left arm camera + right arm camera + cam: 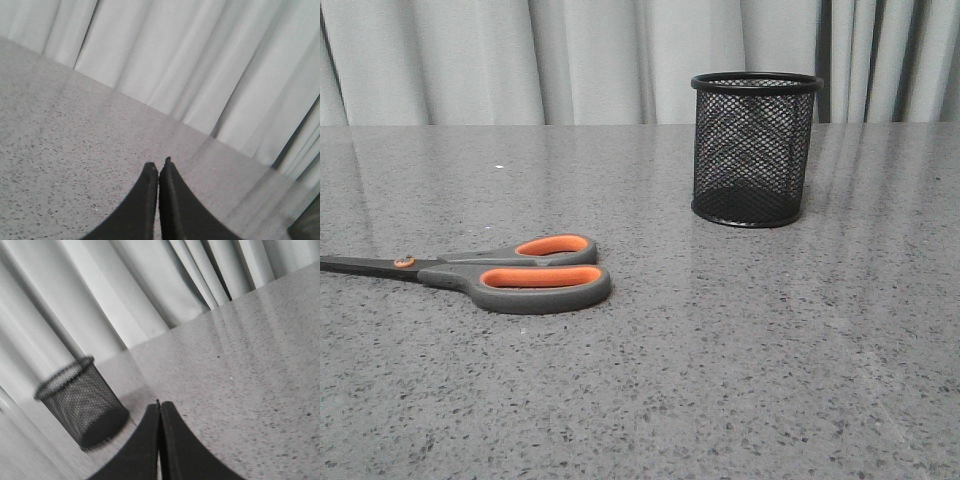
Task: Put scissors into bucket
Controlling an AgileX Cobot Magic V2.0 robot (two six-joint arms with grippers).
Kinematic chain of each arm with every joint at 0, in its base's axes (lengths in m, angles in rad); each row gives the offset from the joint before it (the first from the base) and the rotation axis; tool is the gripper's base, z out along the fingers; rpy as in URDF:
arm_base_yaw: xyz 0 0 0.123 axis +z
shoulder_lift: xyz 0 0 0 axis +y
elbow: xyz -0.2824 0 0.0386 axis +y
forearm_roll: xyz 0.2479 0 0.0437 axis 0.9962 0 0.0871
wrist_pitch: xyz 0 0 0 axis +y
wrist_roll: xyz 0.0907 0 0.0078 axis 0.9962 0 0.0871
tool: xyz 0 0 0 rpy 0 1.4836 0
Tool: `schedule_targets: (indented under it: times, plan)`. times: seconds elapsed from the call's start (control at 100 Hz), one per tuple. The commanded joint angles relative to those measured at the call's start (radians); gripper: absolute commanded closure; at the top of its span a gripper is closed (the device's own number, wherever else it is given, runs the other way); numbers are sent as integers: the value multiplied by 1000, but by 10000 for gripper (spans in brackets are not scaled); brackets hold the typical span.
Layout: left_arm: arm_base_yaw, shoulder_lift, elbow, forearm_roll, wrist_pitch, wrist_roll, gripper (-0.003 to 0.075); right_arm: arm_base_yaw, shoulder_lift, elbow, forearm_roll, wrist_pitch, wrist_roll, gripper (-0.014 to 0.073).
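The scissors (510, 272) lie flat on the grey speckled table (740, 350) at the left of the front view, handles toward the middle, dark blades running off the left edge, orange pivot screw (405, 263) visible. The black wire-mesh bucket (754, 148) stands upright and empty further back, right of centre; it also shows in the right wrist view (80, 400). Neither gripper shows in the front view. My left gripper (158, 167) is shut and empty over bare table. My right gripper (160, 405) is shut and empty, with the bucket a short way off.
Pale grey curtains (570, 60) hang along the table's far edge. A dark mesh corner (307, 225) shows at the edge of the left wrist view.
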Motion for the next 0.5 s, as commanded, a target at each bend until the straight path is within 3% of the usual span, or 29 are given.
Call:
schedule_targets:
  times: [0.0,0.15,0.27,0.49]
  plan:
    - [-1,-25,10,-153,-107,-2,741,-7,-17,-13,104,-80,0,658]
    - [-1,-25,-68,-218,-100,-2,741,-5,-17,-106,106,-25,-8,656]
    - [-1,-4,-202,-122,-43,-2,741,-5,28,-219,89,85,-54,637]
    - [-1,186,-536,158,364,2,741,-5,296,-492,-47,392,-58,638]
